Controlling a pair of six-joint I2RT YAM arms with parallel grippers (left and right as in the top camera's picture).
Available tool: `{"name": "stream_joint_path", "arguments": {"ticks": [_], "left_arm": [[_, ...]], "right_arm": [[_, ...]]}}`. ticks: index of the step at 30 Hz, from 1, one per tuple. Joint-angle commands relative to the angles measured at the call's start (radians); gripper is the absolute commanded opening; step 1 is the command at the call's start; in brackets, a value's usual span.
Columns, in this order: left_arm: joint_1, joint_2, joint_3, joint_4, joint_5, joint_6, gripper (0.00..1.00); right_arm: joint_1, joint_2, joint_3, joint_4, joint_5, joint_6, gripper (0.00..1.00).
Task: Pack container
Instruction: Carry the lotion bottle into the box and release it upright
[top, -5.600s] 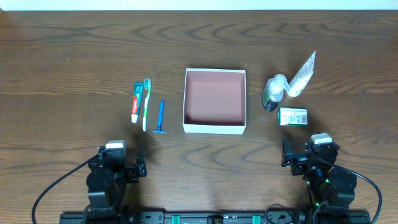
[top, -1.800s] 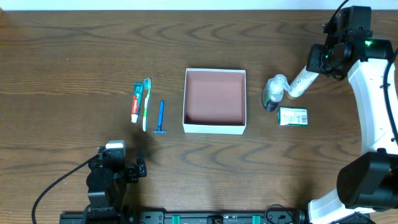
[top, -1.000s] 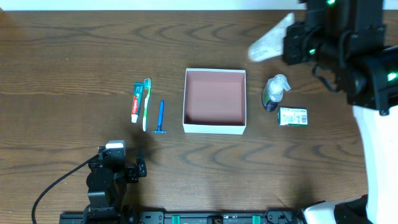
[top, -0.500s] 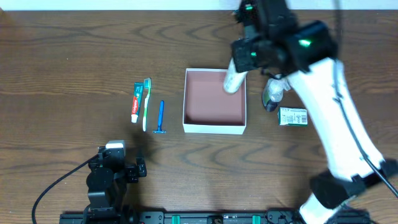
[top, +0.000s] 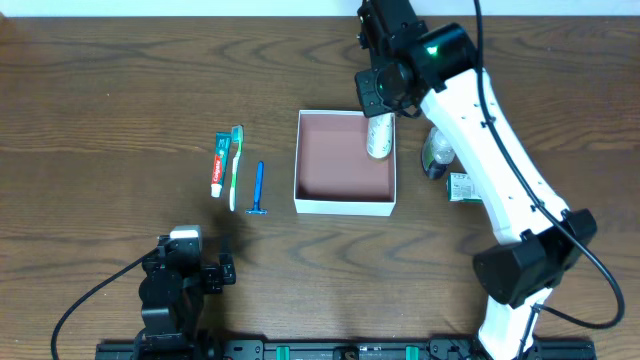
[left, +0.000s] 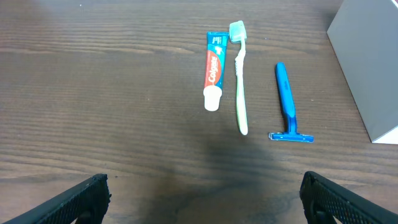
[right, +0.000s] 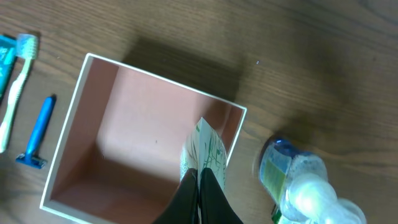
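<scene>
Overhead view: the container (top: 335, 165) is sitting at the middle of the wooden table (top: 120, 90), its open top facing up and its sides running square with the table edges.
Container shape: square and shallow, so no side is reading as the longer one; thin white walls, dull pink-brown matte floor.
Contents: a white tube (top: 379, 136) with green print is hanging inside, by the right wall near the far right corner, its long axis running far to near in the overhead view; whether it is touching the floor I cannot tell.
Right gripper (right: 200, 179): its dark fingers are pressing together on the tube's end, over the container.
Left gripper (left: 202, 193): its fingers are standing wide apart, holding nothing, low over the table near the front edge.
Left of container: toothpaste (left: 213, 71), toothbrush (left: 239, 81) and blue razor (left: 286, 102) are lying side by side, all lengthwise far to near.
Right of container: a clear bottle (top: 437, 150) is standing upright, with a green-and-white packet (top: 468, 187) just beside it.
</scene>
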Motion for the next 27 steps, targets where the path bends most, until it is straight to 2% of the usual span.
{"name": "stream_joint_path", "arguments": {"ticks": [1, 9, 10, 11, 12, 16, 23, 27], "left_arm": [[-0.003, -0.006, -0.004, 0.004, -0.001, -0.008, 0.98], [-0.003, -0.006, -0.004, 0.004, -0.001, -0.008, 0.98], [-0.003, -0.006, -0.004, 0.004, -0.001, -0.008, 0.98], [-0.003, -0.006, -0.004, 0.004, -0.001, -0.008, 0.98], [-0.003, -0.006, -0.004, 0.004, -0.001, -0.008, 0.98], [-0.003, -0.006, -0.004, 0.004, -0.001, -0.009, 0.98], [-0.003, -0.006, -0.004, 0.004, -0.001, -0.008, 0.98], [-0.003, -0.006, -0.004, 0.004, -0.001, -0.008, 0.98]], "right_arm": [[-0.003, 0.018, 0.021, 0.018, 0.023, 0.014, 0.01], [-0.008, 0.04, 0.019, 0.074, 0.019, 0.032, 0.02], [-0.011, 0.04, 0.019, 0.082, 0.019, 0.032, 0.05], [-0.014, 0.04, 0.019, 0.089, 0.019, 0.032, 0.13], [-0.018, 0.04, 0.019, 0.093, 0.018, 0.033, 0.25], [-0.023, 0.04, 0.019, 0.094, 0.001, 0.033, 0.38], [-0.037, 0.011, 0.02, 0.096, 0.001, 0.032, 0.35], [-0.063, -0.056, 0.02, 0.08, 0.001, 0.032, 0.5]]}}
